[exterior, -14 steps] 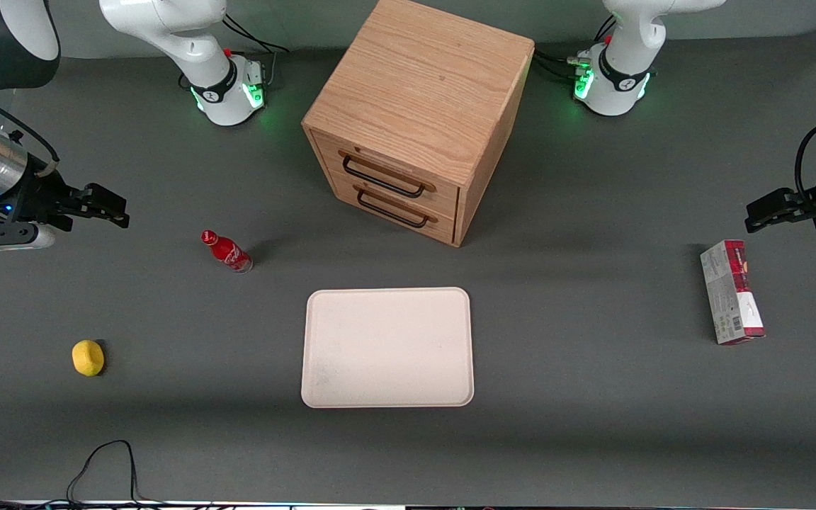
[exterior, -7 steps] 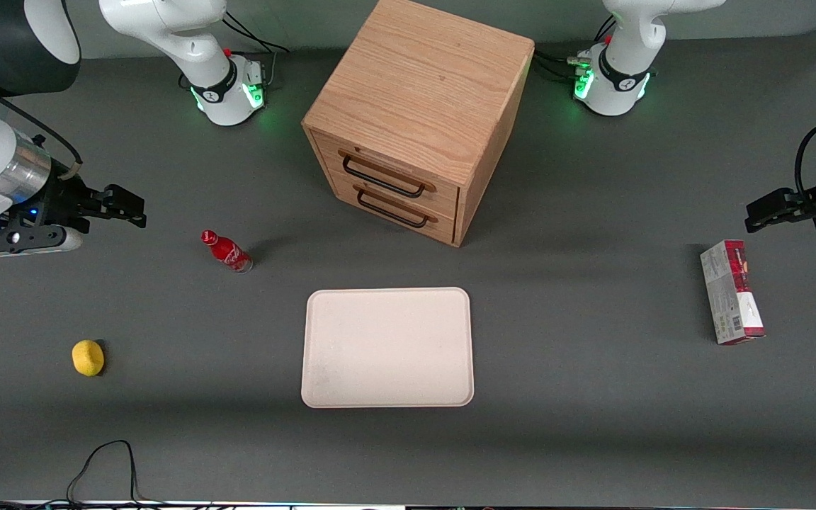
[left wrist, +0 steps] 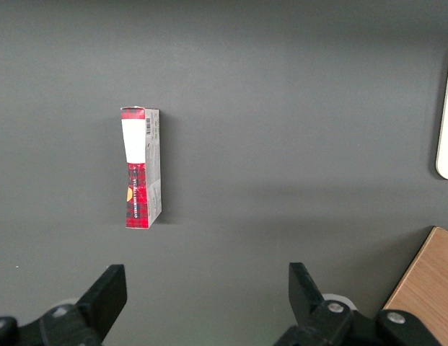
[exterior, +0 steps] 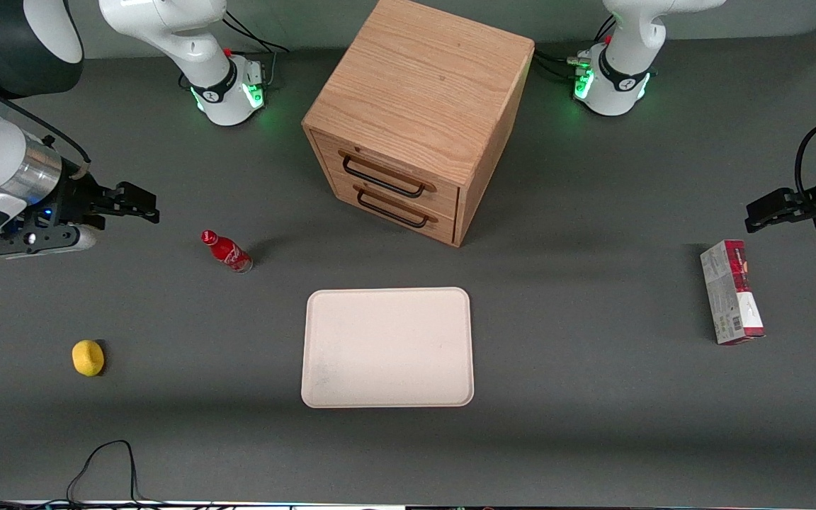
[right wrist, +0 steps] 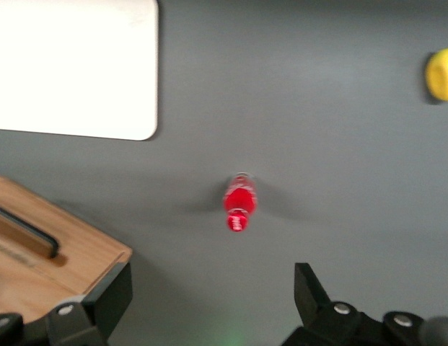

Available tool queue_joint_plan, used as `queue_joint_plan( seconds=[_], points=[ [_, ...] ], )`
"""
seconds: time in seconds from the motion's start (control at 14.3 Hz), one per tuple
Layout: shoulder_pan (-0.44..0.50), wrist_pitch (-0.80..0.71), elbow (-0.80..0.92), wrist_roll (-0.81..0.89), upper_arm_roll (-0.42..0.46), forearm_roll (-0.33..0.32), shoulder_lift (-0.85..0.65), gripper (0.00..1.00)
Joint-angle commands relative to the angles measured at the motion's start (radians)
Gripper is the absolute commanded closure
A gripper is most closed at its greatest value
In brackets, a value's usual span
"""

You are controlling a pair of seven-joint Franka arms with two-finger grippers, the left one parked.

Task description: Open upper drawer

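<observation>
My pincer hangs above the desk at the working arm's end, well apart from the cabinet, and its two fingers stand wide apart with nothing between them, as the right wrist view shows. I judge the task is only at its beginning: the upper drawer sits flush in the cabinet front, fully closed, and its black handle is untouched. The reach, the grasp of the handle and the pull all remain. Between my pincer and the cabinet stands a small red bottle, a little nearer to the front camera than the straight way to the handle, so I should pass above it or keep clear of it. In front of the drawers the desk is bare as far as the white tray, so I think the drawer has room to slide out. The yellow fruit lies well apart and does not matter.
</observation>
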Motion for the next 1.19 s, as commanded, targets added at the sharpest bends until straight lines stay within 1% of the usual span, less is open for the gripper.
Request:
queue_joint_plan(
  seconds=[0.0, 0.21, 0.35, 0.56, 0.77, 0.91, 1.12],
  points=[
    [0.046, -0.049, 0.057, -0.007, 0.018, 0.028, 0.026, 0.0],
    [0.141, -0.053, 0.062, -0.002, 0.018, 0.021, 0.049, 0.0],
    [0.212, -0.043, 0.071, 0.004, 0.017, 0.017, 0.088, 0.0],
    [0.292, -0.036, 0.106, 0.004, 0.018, 0.017, 0.152, 0.0],
    [0.346, -0.036, 0.14, -0.01, 0.018, 0.02, 0.193, 0.0],
    [0.36, -0.033, 0.146, -0.021, 0.024, 0.025, 0.212, 0.0],
    [0.383, -0.027, 0.186, -0.111, 0.038, 0.029, 0.255, 0.0]
  ],
)
